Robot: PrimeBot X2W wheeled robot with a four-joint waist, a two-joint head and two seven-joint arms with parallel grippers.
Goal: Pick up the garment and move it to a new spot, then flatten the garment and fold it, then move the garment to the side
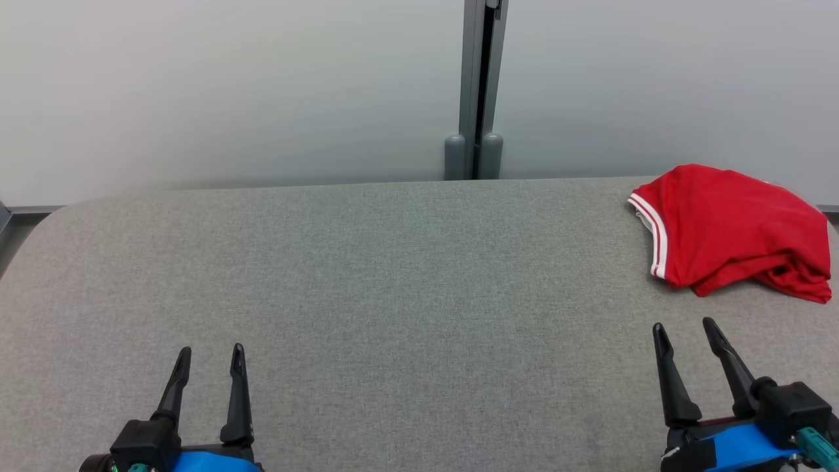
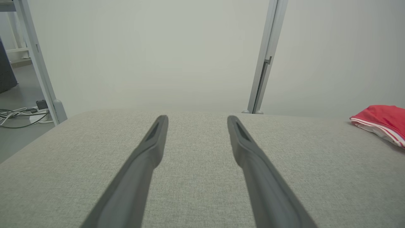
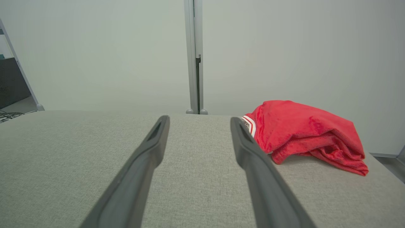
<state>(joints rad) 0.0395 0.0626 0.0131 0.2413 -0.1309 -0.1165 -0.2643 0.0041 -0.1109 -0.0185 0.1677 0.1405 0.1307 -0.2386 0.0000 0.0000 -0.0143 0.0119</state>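
Grey fabric-covered table (image 1: 393,262) set before pale wall panels, with a red garment (image 1: 734,229) bunched at its far right corner.

The garment is seen crumpled in a loose heap, its white-striped trim turned toward the table's middle, close to the far edge. The left gripper (image 1: 211,349) is held low over the near left of the table, its jaws spread wide and empty, well apart from the garment. The right gripper (image 1: 683,324) is held at the near right, jaws likewise spread wide and empty, its fingertips near the heap but not touching it.
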